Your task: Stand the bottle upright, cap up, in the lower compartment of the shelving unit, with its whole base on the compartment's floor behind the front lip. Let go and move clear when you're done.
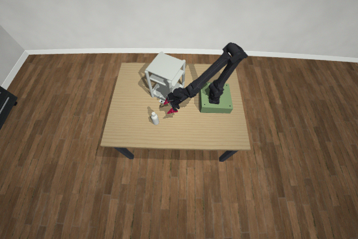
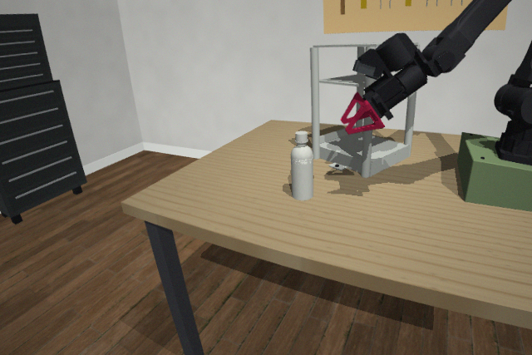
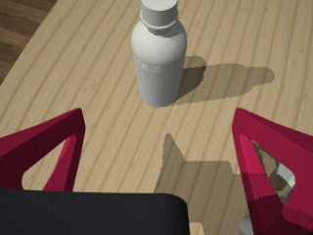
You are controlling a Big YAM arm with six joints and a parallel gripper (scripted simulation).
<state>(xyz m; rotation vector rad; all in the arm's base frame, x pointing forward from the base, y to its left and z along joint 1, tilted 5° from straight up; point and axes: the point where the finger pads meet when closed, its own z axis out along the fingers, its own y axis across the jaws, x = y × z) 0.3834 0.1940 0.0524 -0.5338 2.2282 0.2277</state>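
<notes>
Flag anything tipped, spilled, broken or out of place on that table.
Nothing stands out. The bottle stands upright, cap up, on the table, apart from the shelving unit; the open gripper hovers empty.

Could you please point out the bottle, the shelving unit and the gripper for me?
bottle [image 2: 302, 170], exterior view, on its body.
shelving unit [image 2: 315, 97], exterior view, on its front left post.
gripper [image 3: 156, 151], wrist view, midway between its open red fingertips.

Black drawer cabinet, wall pegboard with tools.
</notes>
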